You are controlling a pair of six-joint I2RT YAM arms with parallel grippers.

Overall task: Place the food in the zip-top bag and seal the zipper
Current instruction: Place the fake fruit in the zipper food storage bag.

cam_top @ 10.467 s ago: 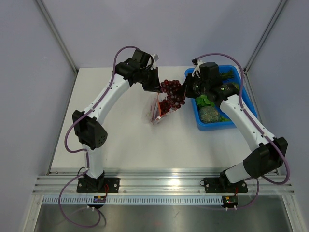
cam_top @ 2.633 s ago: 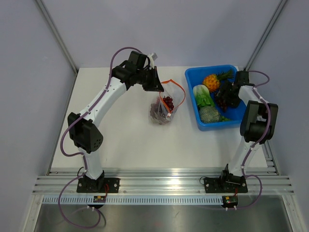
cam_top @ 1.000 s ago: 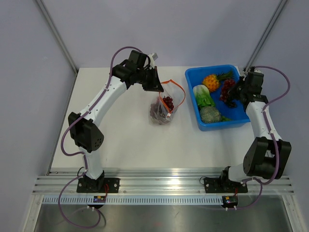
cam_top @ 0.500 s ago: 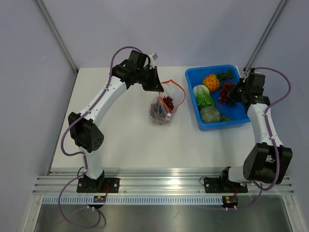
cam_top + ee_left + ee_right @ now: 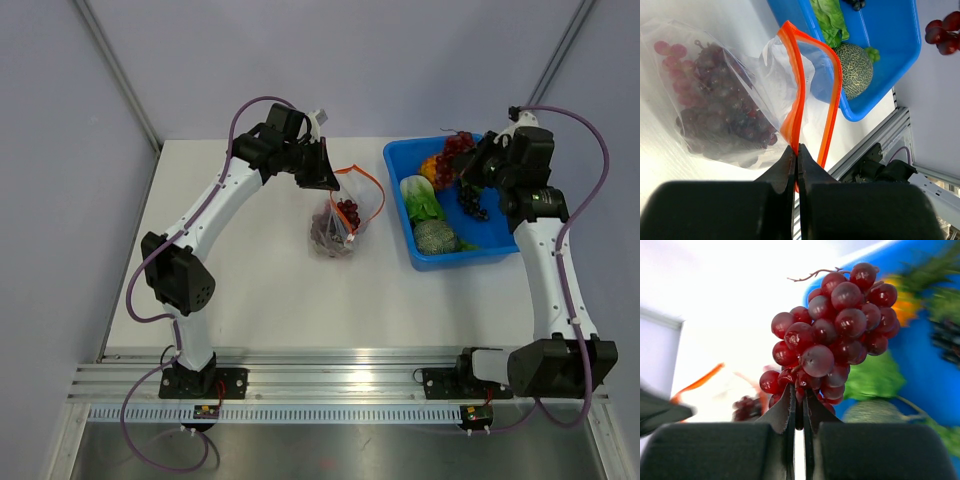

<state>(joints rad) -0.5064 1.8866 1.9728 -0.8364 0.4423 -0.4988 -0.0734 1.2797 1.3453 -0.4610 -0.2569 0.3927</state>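
Nearest me on the bench (image 5: 250, 290), the zip-top bag (image 5: 338, 228) sits with its belly down, it seems, and a load of purple grapes (image 5: 720, 110) already inside. My left pincer (image 5: 796, 150) is pressed together on one end of the zipper (image 5: 795, 75), holding the mouth up and gaping. That orange strip is the only stiff part, so it's the right place to hold. The film below looks thin, crinkly and slick, and I reckon it would fold or slip out of a pinch. Over to my right, the blue bin (image 5: 455, 262) holds a melon (image 5: 434, 237) at its near end and a lettuce leaf (image 5: 420, 196) beyond. Farthest out, my right pincer (image 5: 798, 402) is pinching the red grape bunch (image 5: 837, 325) from below, jaws nearly shut on the stalk among the lowest berries, and the bunch is lifted above the bin, well apart from the bag. I judge it light and rubbery, knobbly rather than fragile, but top-heavy on that thin stalk, so it may wobble. It's wide against a floppy mouth held on one side only, and could snag on the rim going in.
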